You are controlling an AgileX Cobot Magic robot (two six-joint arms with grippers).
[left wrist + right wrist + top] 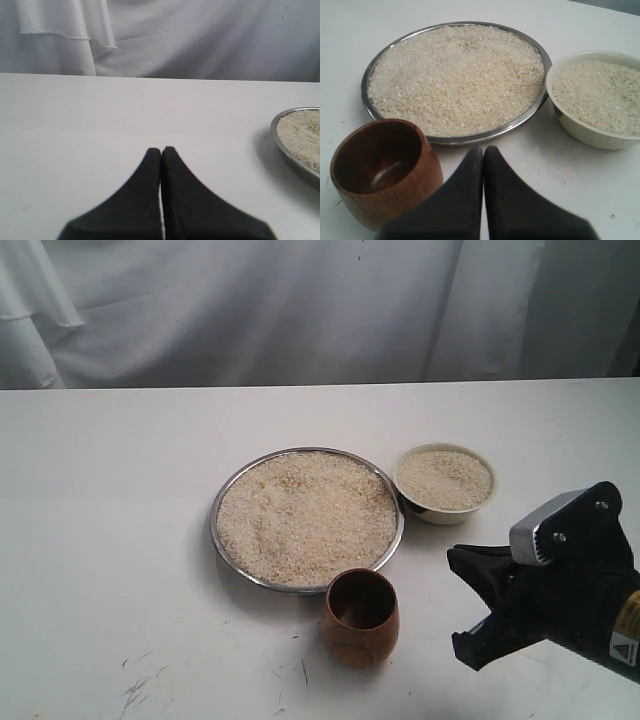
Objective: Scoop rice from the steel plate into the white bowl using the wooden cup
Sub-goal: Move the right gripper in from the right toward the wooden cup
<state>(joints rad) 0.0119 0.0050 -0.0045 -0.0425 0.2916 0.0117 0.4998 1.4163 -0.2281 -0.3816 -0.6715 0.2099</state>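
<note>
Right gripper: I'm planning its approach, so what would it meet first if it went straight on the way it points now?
Likely the near rim of the steel plate, straight ahead of the right gripper; the wooden cup stands just beside that line. Gripper height is unclear.

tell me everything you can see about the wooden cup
The wooden cup is a small rounded tumbler without a handle, of reddish-brown grained wood, darker inside. It stands upright and empty on the white table, right by the rim of the steel plate; whether they touch is unclear. The right gripper is shut beside it, not holding it.
</note>
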